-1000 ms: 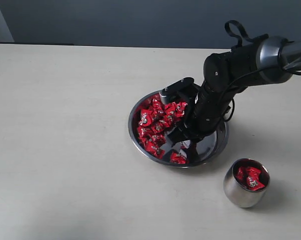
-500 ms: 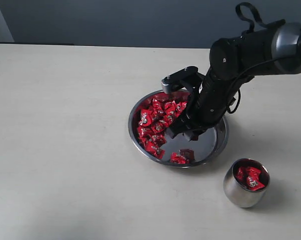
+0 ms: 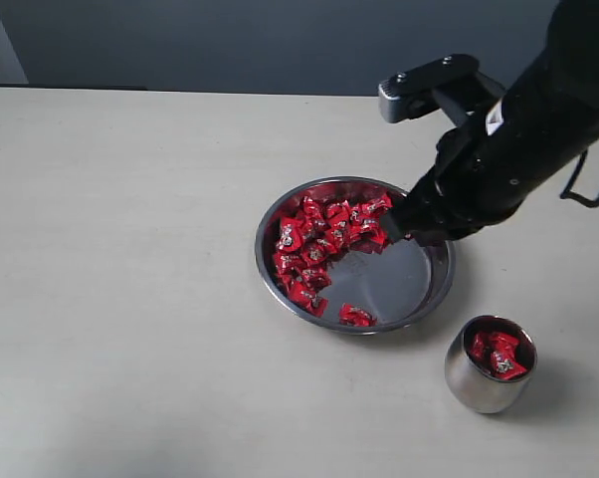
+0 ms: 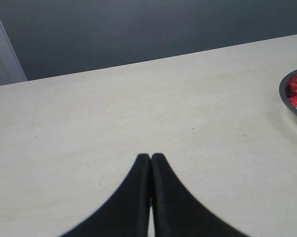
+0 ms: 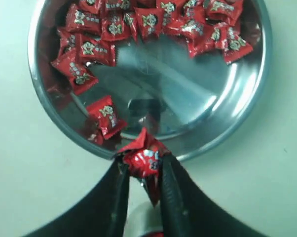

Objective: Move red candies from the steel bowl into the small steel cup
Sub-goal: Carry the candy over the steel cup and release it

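Right pincer (image 5: pixel 142 163): clamped on one candy, hanging in the air above the steel bowl's rim.
Held candy (image 5: pixel 141 148): pinched between the two fingertips by its crinkled wrapper. It looks like a single piece, though a darker fold hanging under it may be a second wrapper.
Steel bowl (image 3: pixel 270 269): directly below the right pincer, most of its bare mirror bottom lying ahead of the tips.
Red candies (image 3: pixel 314 244): heaped against the bowl wall farthest from the right pincer.
Stray candy (image 3: pixel 355 316): alone by the rim, nearer the tips than the heap.
Small steel cup (image 3: pixel 474 390): upright on the tabletop (image 3: pixel 130 299), outside the bowl and apart from its rim, lower than the right pincer and off to one side. A few red pieces lie inside.
Left pincer (image 4: pixel 150 158): fingers pressed together on nothing, well above bare tabletop, well apart from the right pincer.
Step in hand: likely the carry over to the cup.
Risk, slip: the hold is on slick foil, so a quick swing could shake the candy loose.
Risk, miss: the cup mouth is narrow, so a release off centre would bounce the piece onto the tabletop.
Risk, knock: a low descent could tip the light cup.
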